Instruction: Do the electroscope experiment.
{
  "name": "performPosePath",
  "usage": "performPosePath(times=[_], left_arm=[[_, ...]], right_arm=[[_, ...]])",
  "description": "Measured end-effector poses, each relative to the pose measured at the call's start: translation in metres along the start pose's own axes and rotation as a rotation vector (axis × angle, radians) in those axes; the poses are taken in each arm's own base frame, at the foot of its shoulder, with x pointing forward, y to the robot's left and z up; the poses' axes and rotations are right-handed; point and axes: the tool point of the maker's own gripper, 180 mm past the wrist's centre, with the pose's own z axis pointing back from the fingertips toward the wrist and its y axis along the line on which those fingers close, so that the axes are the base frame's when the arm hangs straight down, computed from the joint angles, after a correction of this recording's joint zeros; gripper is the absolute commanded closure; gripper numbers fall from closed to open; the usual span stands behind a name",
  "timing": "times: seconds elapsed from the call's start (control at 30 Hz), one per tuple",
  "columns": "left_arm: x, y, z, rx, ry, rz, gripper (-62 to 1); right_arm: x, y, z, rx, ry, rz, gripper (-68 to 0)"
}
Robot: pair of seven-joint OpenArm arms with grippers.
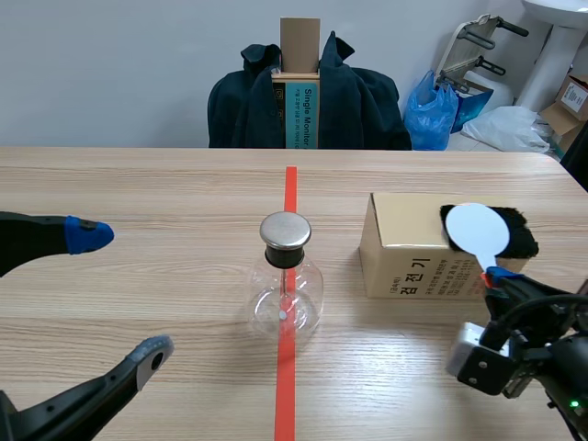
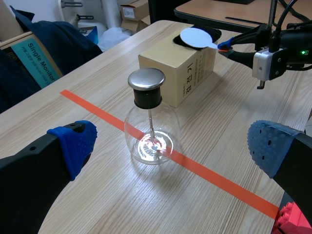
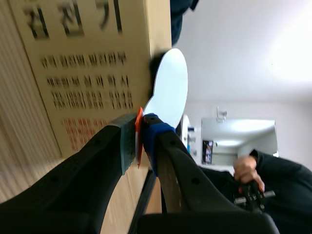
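Observation:
The electroscope, a clear glass flask with a metal cap, stands on the orange tape line mid-table. My left gripper is open at the left of the flask; in the left wrist view its blue pads stand wide apart with the flask just ahead between them. My right gripper is shut on the orange handle of a white disc paddle. The disc is held over black fur on top of a cardboard box.
The orange tape line runs down the table's middle. Behind the far edge stands a chair draped with a dark jacket, holding a boxed item. A blue bag and boxes lie at the back right.

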Motion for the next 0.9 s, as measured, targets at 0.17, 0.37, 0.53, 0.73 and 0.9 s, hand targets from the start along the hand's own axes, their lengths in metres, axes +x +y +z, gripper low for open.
performPosePath(times=[0.17,0.37,0.53,0.73,0.9], left_arm=[[0.000,0.000,0.000,0.000,0.000,0.000,-62.3],[0.000,0.000,0.000,0.000,0.000,0.000,-62.3],[0.000,0.000,0.000,0.000,0.000,0.000,-62.3],[0.000,0.000,0.000,0.000,0.000,0.000,-62.3],[0.000,0.000,0.000,0.000,0.000,0.000,-62.3]], right_arm=[[-0.034,-0.010,0.002,-0.058,0.213,0.039,-0.8],[0.006,-0.006,-0.004,-0.038,-0.009,0.066,-0.8],[-0.028,-0.014,-0.001,-0.092,0.229,0.054,-0.9],[0.019,-0.012,-0.002,-0.069,-0.082,0.096,-0.8],[-0.032,-0.020,0.002,-0.122,0.252,0.067,-0.8]])
